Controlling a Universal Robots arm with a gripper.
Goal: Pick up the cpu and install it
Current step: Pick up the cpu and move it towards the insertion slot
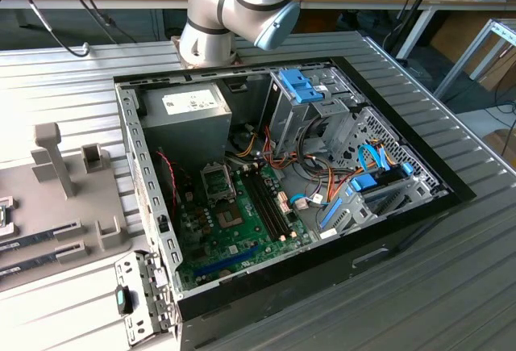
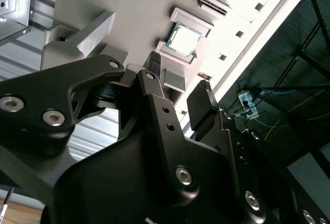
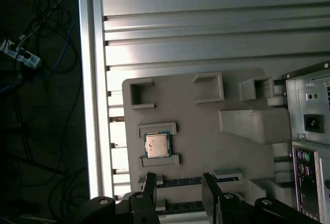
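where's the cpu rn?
In both wrist views the cpu lies flat on the grey fixture plate, seated between two small raised brackets. The open gripper hangs apart from it, empty.

Evenly lit from above in the exterior view, with soft shadow pooled deep inside the open computer case (image 1: 145,181) and a pale sheen along the ribbed surface (image 1: 81,77). Dimmer and harsher in both wrist views: blown-out glare on the cpu (image 2: 184,40) top, a near-black silhouette for the hand (image 2: 179,72), a bright band across the surface ribs, and darkness past the surface's edge.
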